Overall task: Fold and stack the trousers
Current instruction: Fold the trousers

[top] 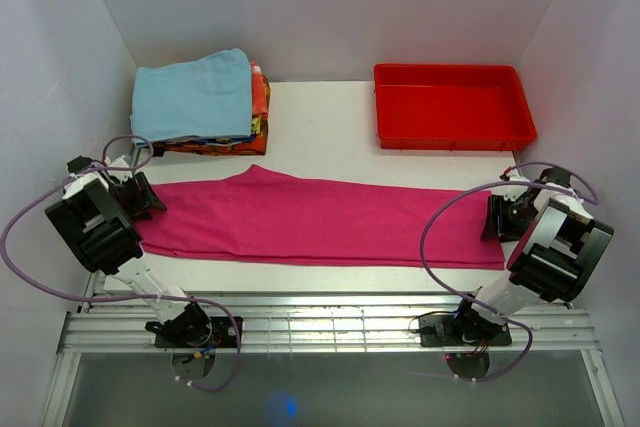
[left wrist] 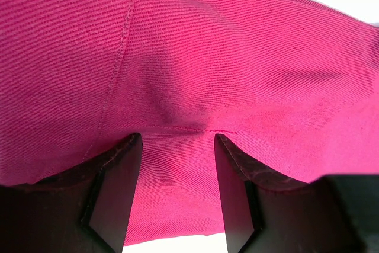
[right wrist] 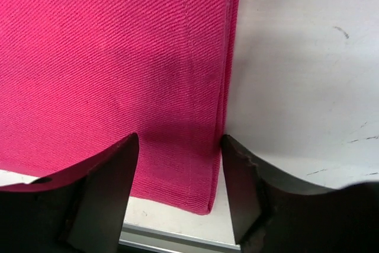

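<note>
The pink trousers [top: 320,219] lie flat along the table [top: 330,117], with the left gripper [left wrist: 176,140] and the right gripper [right wrist: 179,140] half open over each end, so next they likely pinch and fold them.

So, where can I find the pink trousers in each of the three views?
Top external: the trousers lie flat across the middle of the table.
Left wrist: the trousers fill nearly the whole picture.
Right wrist: the trousers cover the left part, hem corner at the bottom.
Shared landmark: the white table beside the cloth's edge.
</note>
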